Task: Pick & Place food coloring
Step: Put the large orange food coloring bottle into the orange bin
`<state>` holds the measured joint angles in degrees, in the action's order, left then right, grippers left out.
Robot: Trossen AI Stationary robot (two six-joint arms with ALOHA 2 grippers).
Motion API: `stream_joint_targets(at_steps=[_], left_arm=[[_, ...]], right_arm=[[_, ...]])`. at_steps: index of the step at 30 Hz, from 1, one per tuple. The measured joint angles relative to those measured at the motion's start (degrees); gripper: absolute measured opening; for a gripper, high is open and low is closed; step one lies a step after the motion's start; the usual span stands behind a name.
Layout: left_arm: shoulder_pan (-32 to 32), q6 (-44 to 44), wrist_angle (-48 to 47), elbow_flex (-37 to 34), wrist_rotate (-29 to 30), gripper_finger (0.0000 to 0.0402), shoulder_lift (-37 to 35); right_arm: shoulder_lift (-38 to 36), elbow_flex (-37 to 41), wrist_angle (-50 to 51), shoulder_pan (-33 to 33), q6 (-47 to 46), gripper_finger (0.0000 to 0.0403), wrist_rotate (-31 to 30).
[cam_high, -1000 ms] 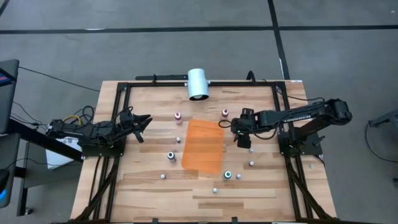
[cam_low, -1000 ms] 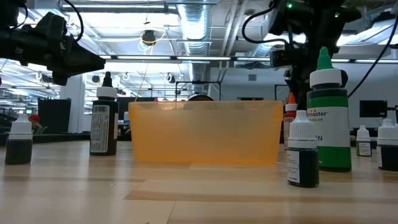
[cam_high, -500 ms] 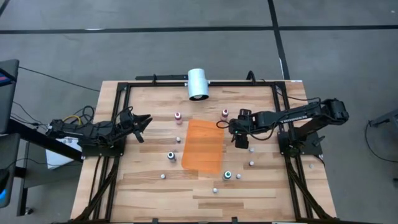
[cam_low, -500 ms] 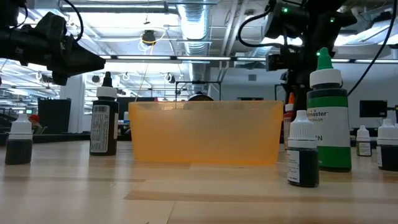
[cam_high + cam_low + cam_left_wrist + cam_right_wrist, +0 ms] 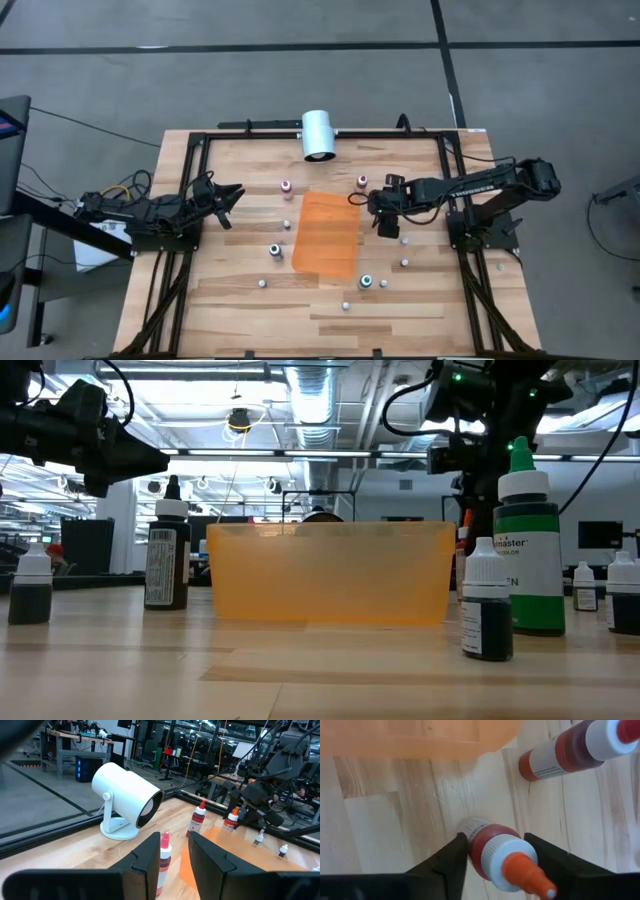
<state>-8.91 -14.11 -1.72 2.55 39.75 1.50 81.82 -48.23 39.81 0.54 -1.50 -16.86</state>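
My right gripper (image 5: 492, 851) has an orange-tipped bottle (image 5: 502, 855) between its fingers (image 5: 442, 865), which flank its neck closely; actual contact I cannot tell. A red-capped bottle (image 5: 570, 747) stands just beyond, beside the orange bin (image 5: 420, 737). My left gripper (image 5: 228, 200) hovers well apart, jaws nearly together, holding nothing.

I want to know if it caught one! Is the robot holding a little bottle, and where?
The right gripper has its fingers either side of an orange-tipped bottle, around its upper body by the white cap. The left gripper holds nothing.

The right hand (image 5: 492, 851) has closed around an orange-tipped bottle (image 5: 502, 856).
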Motion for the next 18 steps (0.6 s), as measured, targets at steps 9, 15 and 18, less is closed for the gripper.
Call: stream_joint_targets(at_steps=[9,15,18], left_arm=[[0.00,-0.02,0.00,0.00,0.00,0.0093,0.00],[0.00,-0.02,0.00,0.00,0.02,0.0093,0.00],[-0.01,-0.02,0.00,0.00,0.02,0.0093,0.00]], right_arm=[[-0.04,-0.02,0.46,-0.02,-0.04,0.0143,-1.48],[-0.08,-0.67,2.32,-0.02,0.02,0.0147,-2.87],[-0.11,-2.76,4.12,-0.02,0.51,0.0131,-2.81]])
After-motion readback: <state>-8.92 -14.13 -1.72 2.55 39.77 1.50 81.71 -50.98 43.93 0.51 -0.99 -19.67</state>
